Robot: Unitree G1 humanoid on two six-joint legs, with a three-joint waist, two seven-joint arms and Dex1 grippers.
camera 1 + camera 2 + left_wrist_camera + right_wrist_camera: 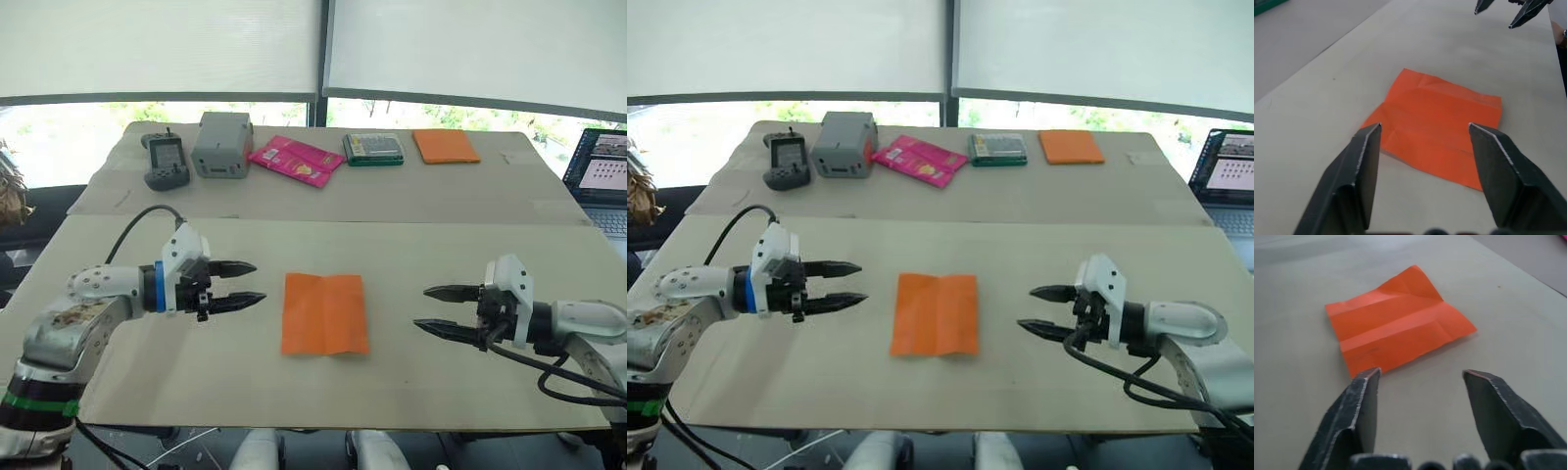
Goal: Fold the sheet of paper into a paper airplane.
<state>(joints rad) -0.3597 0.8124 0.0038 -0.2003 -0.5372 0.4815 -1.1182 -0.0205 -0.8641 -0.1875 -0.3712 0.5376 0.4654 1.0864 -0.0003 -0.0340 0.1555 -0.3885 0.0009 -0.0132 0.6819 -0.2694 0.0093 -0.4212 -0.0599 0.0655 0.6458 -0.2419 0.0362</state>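
The sheet of paper lies flat and creased on the desk, roughly square, its slightly longer axis and main creases running away from the robot. It sits between the left gripper and right gripper, apart from both. Each points inward at it with fingers parted, holding nothing.

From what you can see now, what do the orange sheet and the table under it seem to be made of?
The sheet of paper: thin matte paper, judging by its sharp crease lines and slightly lifted edges. The table: a smooth, pale beige matte surface, perhaps laminate or board; the material cannot be told for certain.
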